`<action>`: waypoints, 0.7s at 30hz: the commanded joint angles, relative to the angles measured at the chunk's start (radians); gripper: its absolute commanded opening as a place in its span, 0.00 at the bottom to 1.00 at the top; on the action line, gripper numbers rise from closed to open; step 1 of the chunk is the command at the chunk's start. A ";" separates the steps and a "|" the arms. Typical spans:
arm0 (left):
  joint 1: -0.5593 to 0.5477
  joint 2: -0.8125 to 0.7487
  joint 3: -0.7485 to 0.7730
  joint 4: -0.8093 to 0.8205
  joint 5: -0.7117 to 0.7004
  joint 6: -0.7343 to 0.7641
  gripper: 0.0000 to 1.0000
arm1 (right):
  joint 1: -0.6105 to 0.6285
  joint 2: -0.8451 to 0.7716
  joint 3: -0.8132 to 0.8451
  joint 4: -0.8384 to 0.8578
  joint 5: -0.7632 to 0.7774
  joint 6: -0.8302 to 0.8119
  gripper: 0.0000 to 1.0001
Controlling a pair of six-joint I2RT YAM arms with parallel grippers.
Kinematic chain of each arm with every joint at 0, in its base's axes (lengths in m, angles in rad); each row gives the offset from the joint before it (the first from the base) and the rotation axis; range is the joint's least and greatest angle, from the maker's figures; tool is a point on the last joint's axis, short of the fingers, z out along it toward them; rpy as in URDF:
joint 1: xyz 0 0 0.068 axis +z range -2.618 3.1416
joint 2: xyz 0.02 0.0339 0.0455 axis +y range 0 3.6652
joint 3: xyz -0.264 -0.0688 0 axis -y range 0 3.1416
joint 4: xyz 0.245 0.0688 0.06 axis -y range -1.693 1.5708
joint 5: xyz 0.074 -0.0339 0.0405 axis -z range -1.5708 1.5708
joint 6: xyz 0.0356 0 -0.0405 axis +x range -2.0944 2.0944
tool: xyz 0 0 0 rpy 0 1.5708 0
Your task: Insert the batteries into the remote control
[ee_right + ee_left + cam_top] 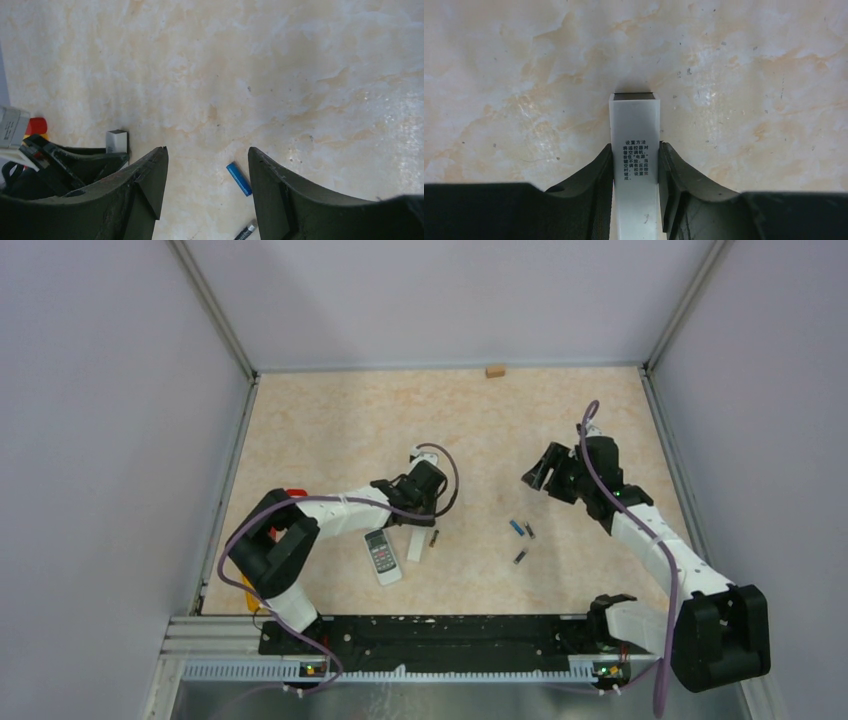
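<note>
Left wrist view: my left pincer (636, 146) clamped on white remote (634, 115); right pincer (207, 150) apart, blue battery (238, 178) under its gap on the surface (300, 75). Other batteries (520, 556) loose nearby; none loaded yet, I judge.

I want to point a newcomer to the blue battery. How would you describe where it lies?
On the beige marbled table, look at the right half, just nearer the arm bases than the open right gripper. The blue battery lies there with two dark batteries. It is the left one of the farther pair, and the only coloured one.
</note>
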 commanded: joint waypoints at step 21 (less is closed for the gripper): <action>0.429 -0.237 0.206 0.692 1.215 -0.373 0.00 | 0.253 -0.013 -0.074 1.016 -0.447 0.412 0.85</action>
